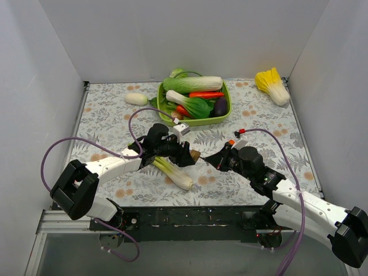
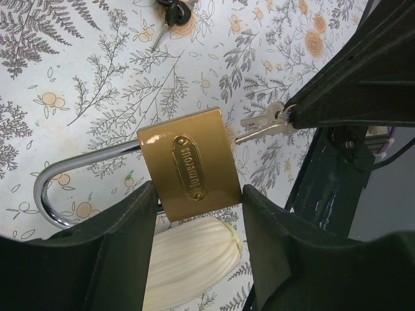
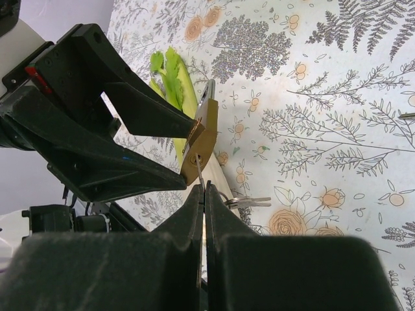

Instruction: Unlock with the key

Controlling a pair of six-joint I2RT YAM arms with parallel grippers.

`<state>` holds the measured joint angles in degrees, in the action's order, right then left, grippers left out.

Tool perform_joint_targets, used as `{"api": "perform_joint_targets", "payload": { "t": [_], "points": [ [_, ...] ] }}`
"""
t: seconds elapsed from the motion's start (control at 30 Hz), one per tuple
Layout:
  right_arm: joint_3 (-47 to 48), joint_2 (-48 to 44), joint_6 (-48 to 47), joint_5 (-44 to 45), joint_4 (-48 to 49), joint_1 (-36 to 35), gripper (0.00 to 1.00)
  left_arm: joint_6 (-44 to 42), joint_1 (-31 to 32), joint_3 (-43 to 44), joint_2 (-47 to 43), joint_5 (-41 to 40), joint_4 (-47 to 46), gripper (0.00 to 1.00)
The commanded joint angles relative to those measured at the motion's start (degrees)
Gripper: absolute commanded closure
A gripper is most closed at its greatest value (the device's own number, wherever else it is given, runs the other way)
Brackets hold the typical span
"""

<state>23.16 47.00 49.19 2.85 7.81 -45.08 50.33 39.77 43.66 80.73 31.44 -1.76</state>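
Now silver key (image 2: 262,126) meets brass padlock (image 2: 188,162).
Right fingers (image 3: 175,259) pinch it, blade tip touching keyhole face; left fingers (image 2: 97,259) clamp the body.

Plain white walls (image 1: 172,34) enclose a tabletop (image 1: 264,132) printed with ferns and flowers.

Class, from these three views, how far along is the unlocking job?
Done: the left hand grips the brass padlock, the right hand pinches the key. In hand: the key's tip is at the padlock's base. Left: turning it and freeing the shackle, which looks unreleased.
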Motion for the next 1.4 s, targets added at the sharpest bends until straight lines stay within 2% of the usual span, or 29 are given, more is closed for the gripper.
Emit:
{"api": "perform_joint_targets", "payload": {
  "t": [0.0, 1.37],
  "points": [
    [1.4, 0.3, 0.8, -0.4, 2.9, -0.3, 0.99, -0.9, 0.2, 0.5, -3.9, 0.6, -3.6, 1.00],
    [0.0, 4.5, 2.3, -1.3, 7.8, -0.4, 0.99, -0.8, 0.7, 0.3, -4.1, 1.7, -4.3, 1.00]
  ]
}}
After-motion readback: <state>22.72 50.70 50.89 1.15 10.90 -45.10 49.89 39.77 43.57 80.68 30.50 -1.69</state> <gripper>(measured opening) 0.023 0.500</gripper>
